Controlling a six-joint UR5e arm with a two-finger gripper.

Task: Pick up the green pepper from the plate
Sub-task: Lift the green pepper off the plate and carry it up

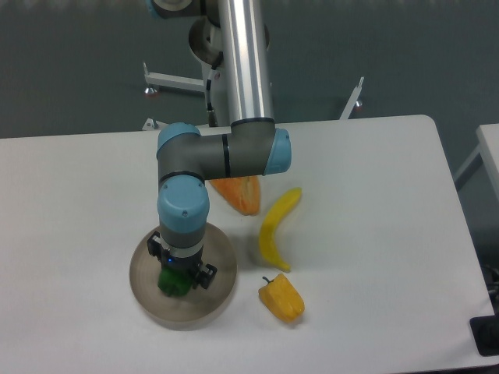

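Note:
The green pepper (173, 284) lies on the round grey-beige plate (148, 300) at the lower left of the table. My gripper (181, 274) points straight down over the plate, right on top of the pepper. The wrist hides most of the pepper. Only the pepper's lower left part shows beneath the wrist. I cannot tell whether the fingers are closed on it.
A yellow banana (277, 228) lies right of the plate. A yellow-orange pepper (283, 298) with a small stem lies at the lower right. An orange wedge-shaped fruit (238, 194) lies behind the arm's elbow. The table's right edge is near x 600.

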